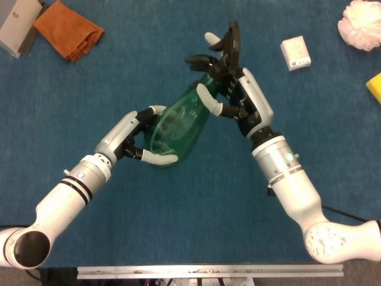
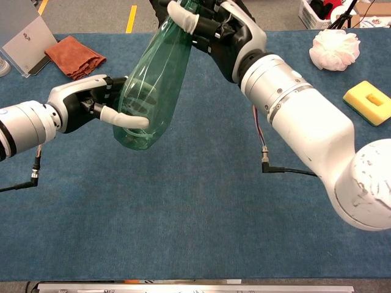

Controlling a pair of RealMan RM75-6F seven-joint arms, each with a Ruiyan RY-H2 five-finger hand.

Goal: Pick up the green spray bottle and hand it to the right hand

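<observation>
The green spray bottle [image 1: 177, 126] [image 2: 151, 79] hangs tilted above the blue table, black nozzle pointing up and away. My left hand [image 1: 136, 138] [image 2: 91, 107] grips its wide base, thumb across its near side. My right hand [image 1: 232, 89] [image 2: 223, 30] wraps its fingers around the narrow neck and trigger head. Both hands hold the bottle at once. The nozzle top is cut off in the chest view.
An orange cloth [image 1: 67, 28] [image 2: 76, 55] and a grey box [image 1: 15, 21] lie at the far left. A small white box [image 1: 296, 52], a white puff [image 1: 361, 24] [image 2: 335, 49] and a yellow sponge [image 2: 368, 101] sit at the right.
</observation>
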